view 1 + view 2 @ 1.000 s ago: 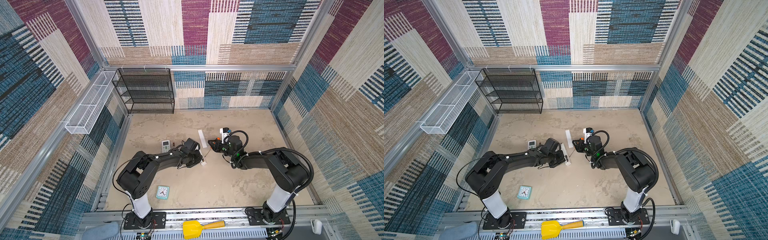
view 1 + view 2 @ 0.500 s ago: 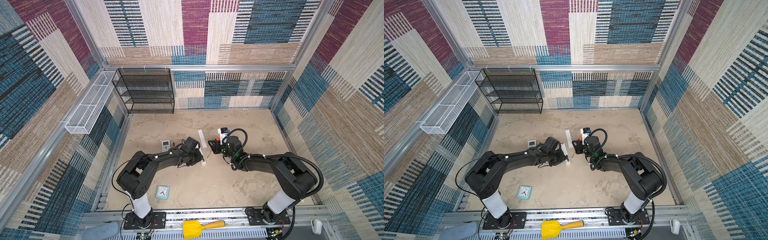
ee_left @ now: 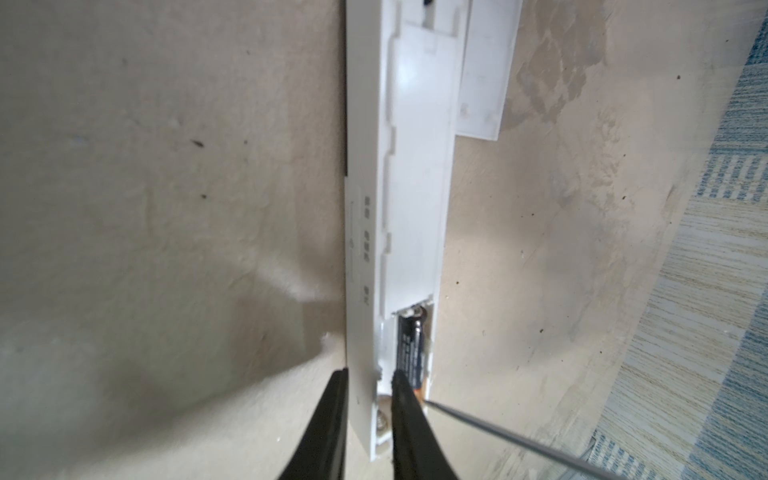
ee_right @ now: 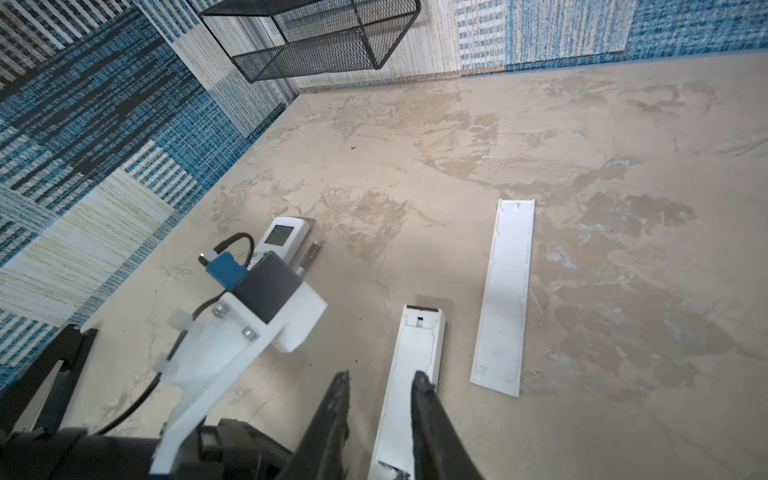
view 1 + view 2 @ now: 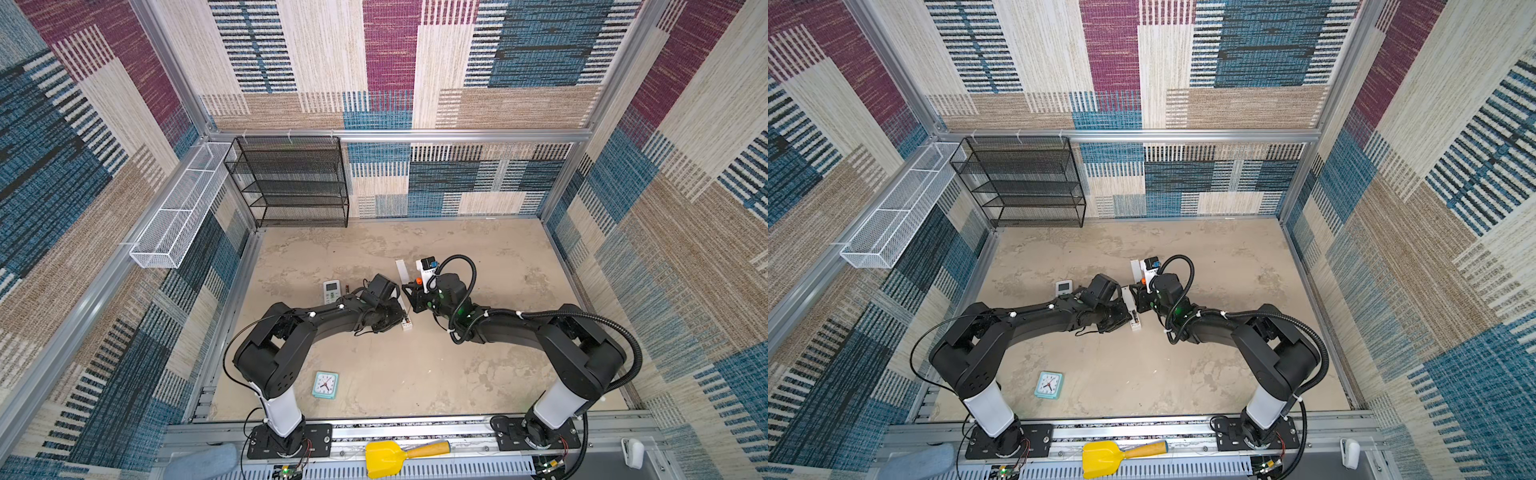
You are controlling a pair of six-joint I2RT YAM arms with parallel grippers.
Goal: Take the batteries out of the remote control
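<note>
Beige tabletop (image 3: 166,208); dark battery (image 3: 411,353) in remote (image 3: 415,166) bay, just beside left tool (image 3: 369,374).

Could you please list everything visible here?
long remote: one, white, centre, back open
cover: one, white, beside it
loaded battery: one, dark, inside long remote
small remote: one, white, left of centre
loose battery: one, brownish, beside small remote
screwdriver: one, orange-handled, tip at loaded battery
clock: one, teal, front left
shelf: one, black, far left
basket: one, white, left side
scoop: one, yellow, front edge
left gripper: one, black, jaws straddle long remote's edge
right gripper: one, black, holds screwdriver
</note>
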